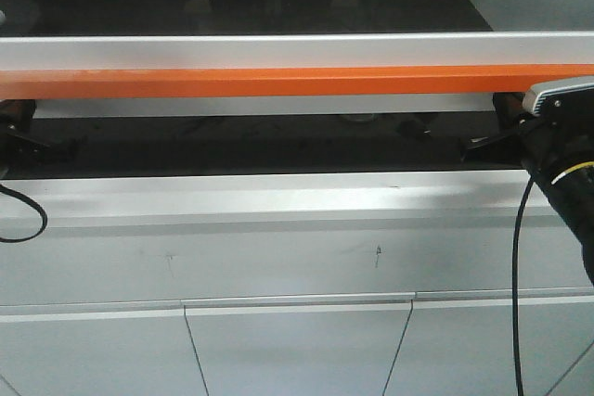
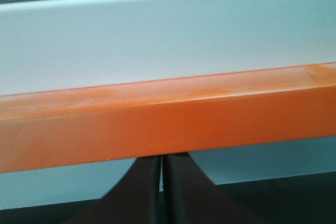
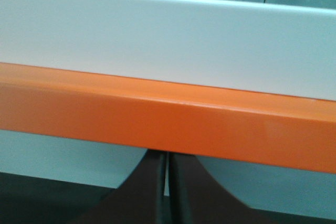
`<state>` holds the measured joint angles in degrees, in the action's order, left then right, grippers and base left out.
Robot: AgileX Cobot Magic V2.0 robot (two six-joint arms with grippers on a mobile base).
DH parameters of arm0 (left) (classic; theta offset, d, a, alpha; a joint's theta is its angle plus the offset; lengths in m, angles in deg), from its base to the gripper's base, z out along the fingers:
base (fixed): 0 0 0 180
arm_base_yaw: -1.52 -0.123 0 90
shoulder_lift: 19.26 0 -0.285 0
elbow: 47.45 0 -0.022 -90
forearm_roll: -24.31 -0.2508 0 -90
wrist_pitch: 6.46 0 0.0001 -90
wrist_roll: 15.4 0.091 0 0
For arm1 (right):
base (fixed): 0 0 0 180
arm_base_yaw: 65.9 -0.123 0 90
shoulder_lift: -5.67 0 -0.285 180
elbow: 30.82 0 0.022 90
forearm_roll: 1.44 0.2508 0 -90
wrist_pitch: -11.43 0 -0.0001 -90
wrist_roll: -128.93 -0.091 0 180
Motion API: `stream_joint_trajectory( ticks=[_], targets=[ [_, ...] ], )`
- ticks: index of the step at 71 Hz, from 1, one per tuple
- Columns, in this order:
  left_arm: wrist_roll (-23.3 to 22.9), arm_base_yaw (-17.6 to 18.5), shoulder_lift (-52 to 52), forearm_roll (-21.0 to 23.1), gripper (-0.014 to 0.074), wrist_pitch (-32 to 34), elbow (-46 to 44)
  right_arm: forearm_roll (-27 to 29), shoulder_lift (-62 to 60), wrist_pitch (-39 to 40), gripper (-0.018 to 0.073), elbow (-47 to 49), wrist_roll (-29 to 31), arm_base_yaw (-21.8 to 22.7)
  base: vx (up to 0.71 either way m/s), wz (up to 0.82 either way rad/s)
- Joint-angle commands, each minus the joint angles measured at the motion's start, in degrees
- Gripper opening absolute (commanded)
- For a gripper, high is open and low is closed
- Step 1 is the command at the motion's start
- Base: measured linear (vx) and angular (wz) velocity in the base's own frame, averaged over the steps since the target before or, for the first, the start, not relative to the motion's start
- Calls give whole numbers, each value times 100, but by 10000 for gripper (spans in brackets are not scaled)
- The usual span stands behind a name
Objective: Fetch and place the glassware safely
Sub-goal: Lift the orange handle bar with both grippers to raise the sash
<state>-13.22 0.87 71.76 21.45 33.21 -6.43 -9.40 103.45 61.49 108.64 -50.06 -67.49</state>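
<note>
The glassware does not show clearly in any view. A small pale rounded shape (image 1: pixel 357 120) peeks out in the dark gap under the rail, and I cannot tell what it is. My left gripper (image 1: pixel 56 146) sits low at the far left of that gap. My right gripper (image 1: pixel 483 144) sits at the right of the gap. In the left wrist view the left gripper (image 2: pixel 161 163) is shut, only a thin slit between its dark fingers, nothing held. The right gripper (image 3: pixel 167 156) looks the same: shut, empty, tips tucked just under the orange bar (image 3: pixel 168 114).
An orange bar (image 1: pixel 278 81) with a white rail (image 1: pixel 278 48) above it runs across the whole width, close in front of both grippers. It fills the left wrist view as the orange bar (image 2: pixel 168 124). Below are a white ledge (image 1: pixel 278 197) and cabinet fronts (image 1: pixel 297 350). A black cable (image 1: pixel 520 275) hangs at right.
</note>
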Motion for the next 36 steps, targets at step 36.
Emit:
stream_joint_trajectory(
  ticks=[36],
  targets=[
    [-16, 14, -991, -49, -7, 97, -805, -24, -1105, 186, -3, 688, -30, 6, 0, 0]
  ],
)
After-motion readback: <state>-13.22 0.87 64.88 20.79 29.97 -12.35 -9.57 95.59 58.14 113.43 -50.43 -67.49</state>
